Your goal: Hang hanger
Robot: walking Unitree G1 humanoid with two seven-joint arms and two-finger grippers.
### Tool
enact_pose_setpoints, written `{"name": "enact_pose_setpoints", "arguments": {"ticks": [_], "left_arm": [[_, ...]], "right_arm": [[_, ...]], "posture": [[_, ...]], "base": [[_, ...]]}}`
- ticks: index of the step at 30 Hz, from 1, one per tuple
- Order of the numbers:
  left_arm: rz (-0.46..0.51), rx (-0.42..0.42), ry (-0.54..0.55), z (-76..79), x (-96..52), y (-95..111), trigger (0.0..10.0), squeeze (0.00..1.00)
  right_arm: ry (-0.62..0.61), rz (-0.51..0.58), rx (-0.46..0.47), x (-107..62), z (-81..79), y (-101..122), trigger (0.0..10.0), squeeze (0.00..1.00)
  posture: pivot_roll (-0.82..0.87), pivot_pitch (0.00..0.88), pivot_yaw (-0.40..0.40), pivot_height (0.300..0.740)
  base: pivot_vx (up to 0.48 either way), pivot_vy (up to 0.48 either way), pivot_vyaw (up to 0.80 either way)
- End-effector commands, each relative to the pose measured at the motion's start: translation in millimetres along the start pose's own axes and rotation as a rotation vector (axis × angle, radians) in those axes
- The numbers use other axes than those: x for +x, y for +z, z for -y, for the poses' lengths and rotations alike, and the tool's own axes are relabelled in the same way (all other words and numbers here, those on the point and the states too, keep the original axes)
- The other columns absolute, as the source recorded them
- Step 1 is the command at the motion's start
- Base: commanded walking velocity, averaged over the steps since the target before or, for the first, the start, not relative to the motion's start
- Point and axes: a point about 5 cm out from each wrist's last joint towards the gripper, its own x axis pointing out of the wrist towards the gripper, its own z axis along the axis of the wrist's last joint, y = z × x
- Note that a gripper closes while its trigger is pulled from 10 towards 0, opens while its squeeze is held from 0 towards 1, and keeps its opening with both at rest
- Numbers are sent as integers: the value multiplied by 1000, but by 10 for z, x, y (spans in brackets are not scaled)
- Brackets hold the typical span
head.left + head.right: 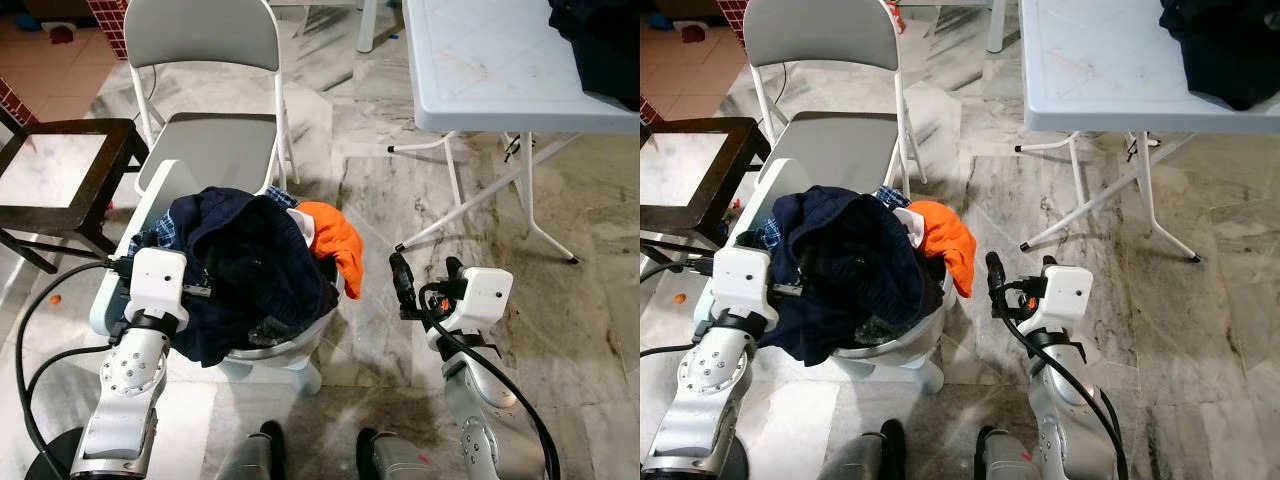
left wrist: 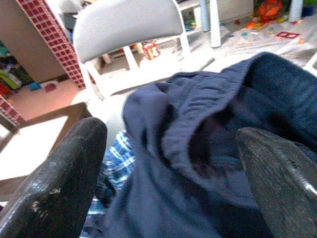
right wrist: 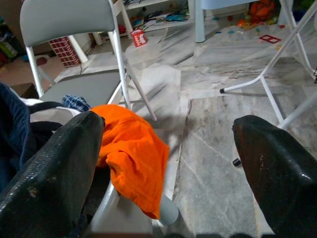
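Left gripper (image 2: 163,163): 2 black fingers spread wide, nothing clasped; it sits at the near left edge of the heap, pointing into the dark navy blue garment (image 1: 250,270).
Right gripper (image 3: 168,163): fingers wide apart and holding nothing, hovering over the floor just right of the basket, near the bright orange cloth (image 1: 335,245).
Basket: a white plastic laundry basket (image 1: 150,205) heaped with clothes, a blue checked fabric (image 2: 116,166) under the navy one; the orange cloth hangs over its right rim.
Floor: grey-veined marble tiles (image 1: 560,330).
Room: a grey folding chair with white metal frame (image 1: 205,60) stands just beyond the basket, a dark wooden side table (image 1: 60,175) to the far left, a white folding plastic table (image 1: 490,60) to the far right carrying a dark bundle of cloth (image 1: 600,40).
Hanger: I cannot pick one out among the clothes.
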Motion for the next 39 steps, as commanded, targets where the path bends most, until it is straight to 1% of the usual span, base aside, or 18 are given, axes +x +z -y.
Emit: {"name": "enact_pose_setpoints", "arguments": {"ticks": [1,2,4,5,6,7,9,12,14,16,19,24,25,26,29,34,36,39], "left_arm": [[27,35,22,-74,2,63,10000,0],[27,35,22,-74,2,63,10000,0],[38,36,-6,-71,37,78,10000,0],[41,51,-30,-63,83,83,10000,0],[41,51,-30,-63,83,83,10000,0],[29,45,-57,-55,161,77,10000,0],[4,50,-87,-41,227,50,10000,0],[10,53,-79,-73,318,58,10000,0],[-6,48,-73,-90,379,34,10000,0],[-18,43,-72,-97,430,16,10000,0],[-21,47,-74,-102,454,12,10000,0],[-35,46,-101,-121,560,-20,10000,0],[-36,44,-109,-116,566,-22,7843,0],[-34,33,-119,-110,587,-26,0,0],[-52,28,-167,-78,610,-45,0,0],[-68,22,-203,-58,625,-84,0,0],[-94,22,-216,-67,613,-117,0,0],[-114,28,-226,-87,587,-145,0,0]], "right_arm": [[25,-12,11,-16,-42,-17,10000,0],[25,-12,11,-16,-42,-17,10000,0],[39,-13,12,-1,-60,-11,10000,0],[51,-13,11,9,-72,-5,10000,0],[51,-13,11,9,-72,-5,10000,0],[65,-13,9,18,-88,-1,10000,0],[70,-11,10,24,-96,0,10000,0],[54,20,11,53,-78,29,10000,0],[40,38,9,92,-56,41,10000,0],[35,45,7,133,-45,48,10000,0],[35,49,5,154,-44,53,10000,0],[36,67,-2,215,-49,82,10000,0],[36,68,-2,216,-50,81,10000,0],[35,70,-1,215,-56,73,10000,0],[35,67,-3,201,-71,52,10000,0],[44,59,-2,187,-90,29,10000,0],[97,38,10,165,-123,9,10000,0],[199,-18,57,123,-188,-42,10000,0]], "posture": [[-27,267,26,740],[-27,267,26,740],[-25,266,23,740],[-26,265,23,740],[-26,265,23,740],[-25,265,23,740],[-24,258,25,740],[-23,235,35,740],[-18,199,49,740],[-17,182,54,740],[-16,175,57,740],[-17,159,65,740],[-17,159,65,740],[-18,158,67,740],[-24,156,70,740],[-33,163,73,740],[-36,170,75,740],[-37,179,72,740]], "base": [[0,0,0],[0,0,0],[0,0,0],[0,0,0],[0,0,0],[0,0,0],[0,0,0],[0,0,0],[0,0,0],[0,0,0],[0,0,0],[0,0,0],[0,0,0],[0,0,0],[0,0,0],[0,0,0],[0,0,0],[0,0,0]]}}
